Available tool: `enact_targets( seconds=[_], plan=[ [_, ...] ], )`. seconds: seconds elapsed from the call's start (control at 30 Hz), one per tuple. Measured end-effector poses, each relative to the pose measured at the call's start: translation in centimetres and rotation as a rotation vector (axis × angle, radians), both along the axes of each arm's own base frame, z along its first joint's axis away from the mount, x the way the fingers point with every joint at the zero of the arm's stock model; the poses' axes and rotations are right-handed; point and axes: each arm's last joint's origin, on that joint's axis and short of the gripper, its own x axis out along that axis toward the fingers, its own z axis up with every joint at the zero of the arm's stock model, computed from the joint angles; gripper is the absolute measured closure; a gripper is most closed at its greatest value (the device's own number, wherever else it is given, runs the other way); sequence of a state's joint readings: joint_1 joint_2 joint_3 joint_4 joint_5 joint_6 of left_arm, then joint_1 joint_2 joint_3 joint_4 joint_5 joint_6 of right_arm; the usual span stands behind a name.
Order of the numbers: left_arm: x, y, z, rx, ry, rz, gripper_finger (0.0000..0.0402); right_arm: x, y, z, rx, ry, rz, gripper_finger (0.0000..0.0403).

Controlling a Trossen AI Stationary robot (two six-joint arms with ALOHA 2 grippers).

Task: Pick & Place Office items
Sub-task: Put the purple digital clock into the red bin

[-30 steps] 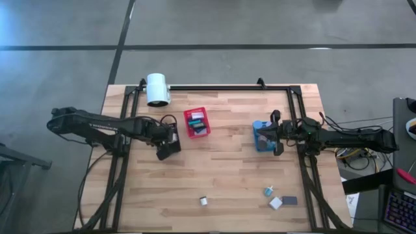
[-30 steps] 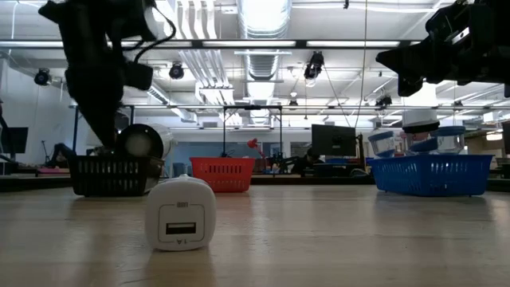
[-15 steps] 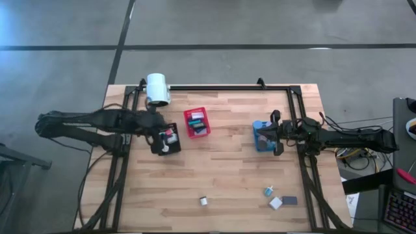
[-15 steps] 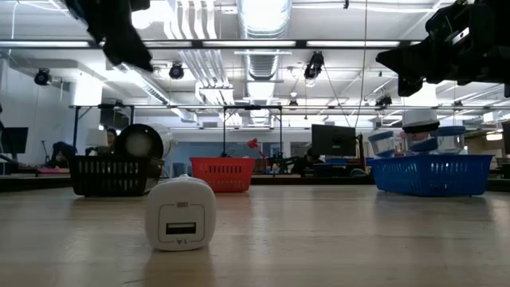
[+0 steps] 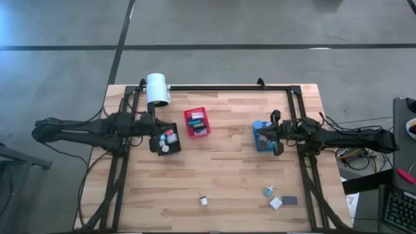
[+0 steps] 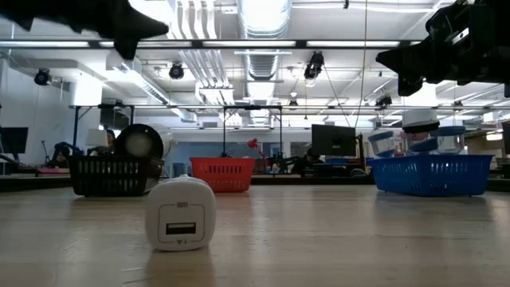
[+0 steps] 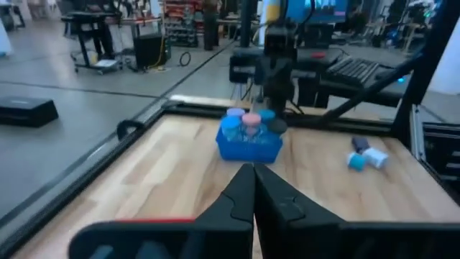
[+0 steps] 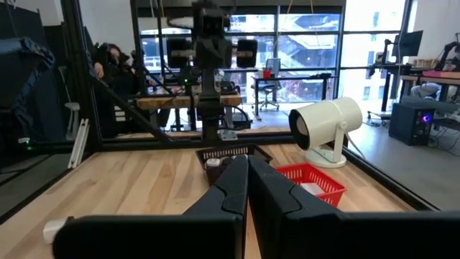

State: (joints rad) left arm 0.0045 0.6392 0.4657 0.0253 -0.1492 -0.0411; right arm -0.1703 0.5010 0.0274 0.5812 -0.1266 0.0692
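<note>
Both hands pinched empty: left hand [image 5: 151, 127] by the black bin [image 5: 166, 140], right hand [image 5: 273, 134] over the blue bin [image 5: 260, 138]. I'd reach for the plug [image 6: 180, 214] at six o'clock on the worktop [image 5: 227, 175], fingers opened early.

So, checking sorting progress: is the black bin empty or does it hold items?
Not empty. From above, the black bin holds several small pieces, pink, white and teal among them; the left gripper sits at its edge.

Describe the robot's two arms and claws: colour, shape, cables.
Both arms are dark, slim, jointed links. The left arm has black cable looping beside it; the right arm trails cables near its base. Each claw has two dark, tapered fingers: left claw, right claw. No markings are legible.
</note>
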Motion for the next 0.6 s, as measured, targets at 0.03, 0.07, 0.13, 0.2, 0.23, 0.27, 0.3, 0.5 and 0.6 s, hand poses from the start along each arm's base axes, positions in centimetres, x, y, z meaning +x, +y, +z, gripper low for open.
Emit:
enact_targets(
  seconds=[0.03,0.07,0.13,0.2,0.23,0.27,0.3,0.5,0.6],
  plan=[
    [-0.3,0.0,-0.8,-0.008,-0.001,0.001,0.0398,0.0,0.0,0.0,0.000,0.000,0.000,0.0394],
    [-0.6,0.0,-1.5,-0.016,0.006,0.006,0.0398,0.0,0.0,0.0,0.000,0.000,0.000,0.0394],
    [-1.2,0.1,-2.7,-0.013,0.009,0.034,0.0398,0.0,0.0,0.0,-0.001,0.000,0.000,0.0394],
    [-1.8,0.2,-3.3,-0.011,-0.007,0.054,0.0399,0.0,0.0,0.0,-0.001,0.000,-0.001,0.0394],
    [-2.2,0.2,-3.5,-0.009,-0.023,0.061,0.0399,0.0,0.0,0.0,-0.001,0.000,-0.001,0.0394],
    [-2.5,0.2,-3.7,-0.009,-0.038,0.064,0.0399,0.0,0.0,0.0,-0.001,0.000,-0.002,0.0394],
    [-2.9,0.2,-3.9,-0.009,-0.052,0.065,0.0399,0.0,0.0,0.0,-0.002,0.000,-0.004,0.0394],
    [-4.2,0.4,-6.1,-0.008,-0.090,0.112,0.0400,0.0,-0.1,0.0,-0.014,0.001,-0.034,0.0394],
    [-4.6,0.4,-7.2,-0.008,-0.109,0.143,0.0400,0.0,-0.1,0.0,-0.014,0.001,-0.052,0.0394]
  ],
)
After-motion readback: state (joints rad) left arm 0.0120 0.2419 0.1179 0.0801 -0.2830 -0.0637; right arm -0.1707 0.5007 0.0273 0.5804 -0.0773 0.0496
